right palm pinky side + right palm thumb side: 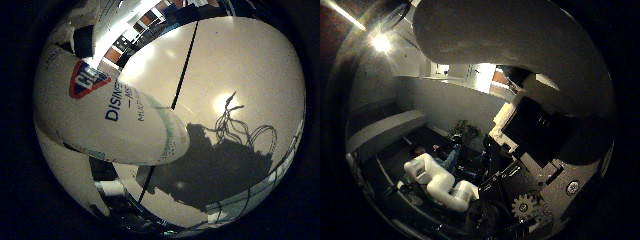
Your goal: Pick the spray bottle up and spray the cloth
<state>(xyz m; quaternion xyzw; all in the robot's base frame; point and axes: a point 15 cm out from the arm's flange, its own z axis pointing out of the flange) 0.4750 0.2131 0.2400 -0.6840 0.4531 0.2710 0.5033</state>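
Observation:
The white spray bottle, with a red and blue label, fills much of the right little finger side palm view, so it is close against the palm. It hangs above the white table. In the right thumb side palm view its pale rounded body arches across the picture. My hand shows there as white finger parts curled in beside the bottle, with a geared part near them. The bottle's nozzle is hidden.
A dark seam runs across the table under the bottle. The shadow of the arm and hand falls on the table beside it. Room furniture and a lit doorway lie far behind.

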